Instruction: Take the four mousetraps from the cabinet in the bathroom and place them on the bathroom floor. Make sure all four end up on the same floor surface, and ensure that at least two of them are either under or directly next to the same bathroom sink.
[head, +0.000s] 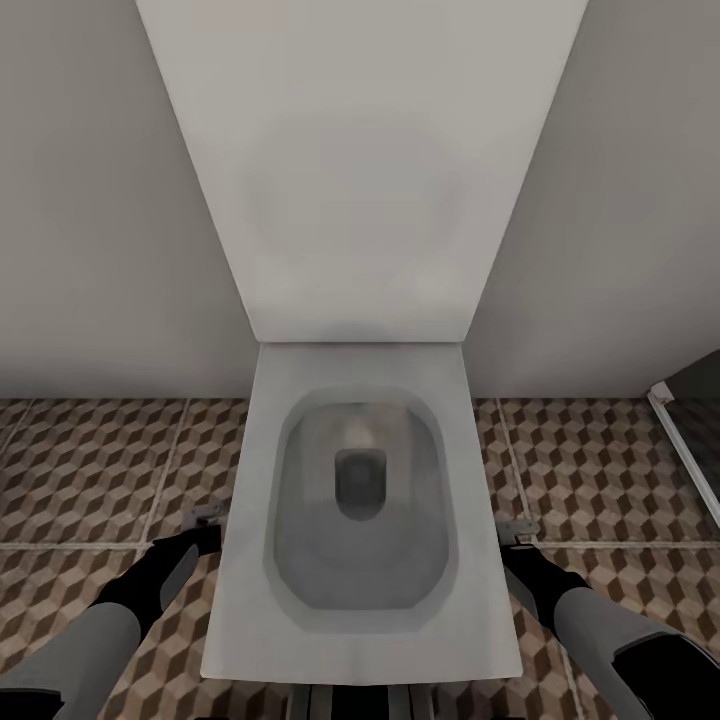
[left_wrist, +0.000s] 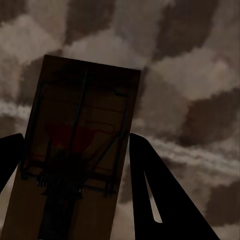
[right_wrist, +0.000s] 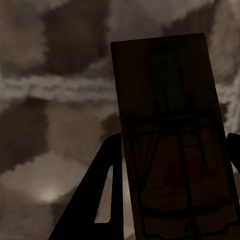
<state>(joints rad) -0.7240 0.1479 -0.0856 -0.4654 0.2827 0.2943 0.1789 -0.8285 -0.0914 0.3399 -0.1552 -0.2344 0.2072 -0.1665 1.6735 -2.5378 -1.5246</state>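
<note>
Both arms reach down on either side of a white toilet (head: 360, 520). My left gripper (head: 192, 538) is shut on a mousetrap (head: 205, 516), held low over the cube-pattern bathroom floor (head: 90, 470). In the left wrist view that dark brown trap (left_wrist: 82, 125), with its wire spring, sits between the two black fingers (left_wrist: 150, 190) of the gripper (left_wrist: 75, 137). My right gripper (head: 527, 552) is shut on a second mousetrap (head: 517, 530). The right wrist view has this trap (right_wrist: 170, 125) between the gripper's (right_wrist: 175, 137) fingers (right_wrist: 107, 190), above blurred tiles. The cabinet and the sink are out of view.
The toilet's raised lid (head: 360, 160) leans against a pale wall (head: 90, 200). The bowl stands right in front of me, between the arms. A dark glass panel with a white frame (head: 685, 440) stands at the right edge. Tiled floor stretches to both sides of the toilet.
</note>
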